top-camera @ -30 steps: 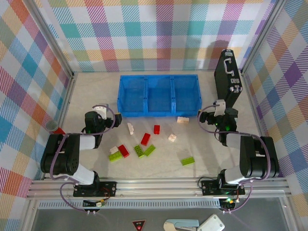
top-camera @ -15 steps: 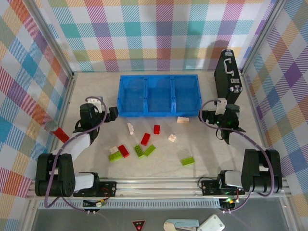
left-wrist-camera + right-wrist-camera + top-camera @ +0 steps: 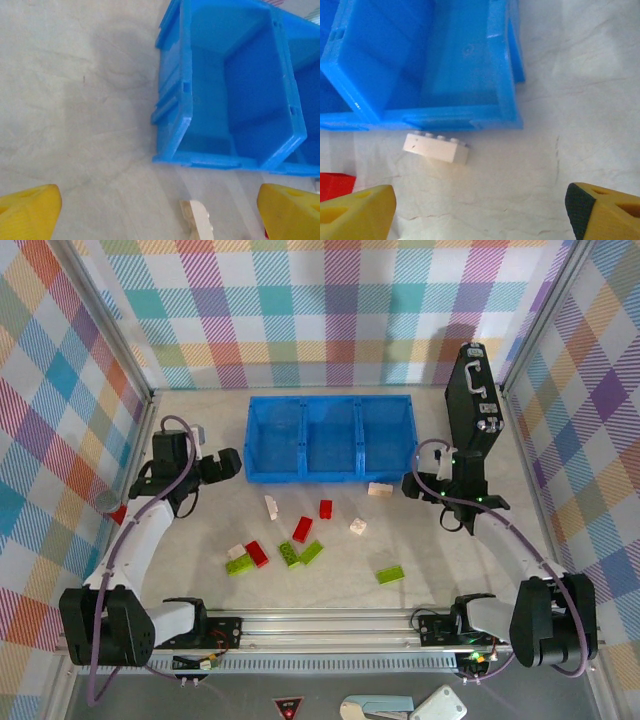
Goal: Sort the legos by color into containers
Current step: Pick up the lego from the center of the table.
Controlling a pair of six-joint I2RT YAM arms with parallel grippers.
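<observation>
The legos (image 3: 302, 529) are lying scattered on the table (image 3: 190, 570) in front of the blue tray (image 3: 330, 400), and we are seeing nothing in its three compartments. The right gripper (image 3: 480, 215) is hovering with its jaws apart and nothing between them, just short of a cream brick (image 3: 436, 147) lying askew right beside the tray's front wall. The left gripper (image 3: 157, 217), jaws spread wide and likewise unloaded, is hanging near the tray's left corner by a second cream brick (image 3: 197, 220). We are judging that wall to be the hazard: a finger coming down on the brick's far side could be striking the rim, shoving the tray or skidding the brick away. The right wrist view is giving us the brick's studs and its closeness to the tray. The overhead view is giving us instead the whole scatter, a stray red tube (image 3: 122, 512) by the left wall and the black case (image 3: 472, 405) standing just behind the right arm.
</observation>
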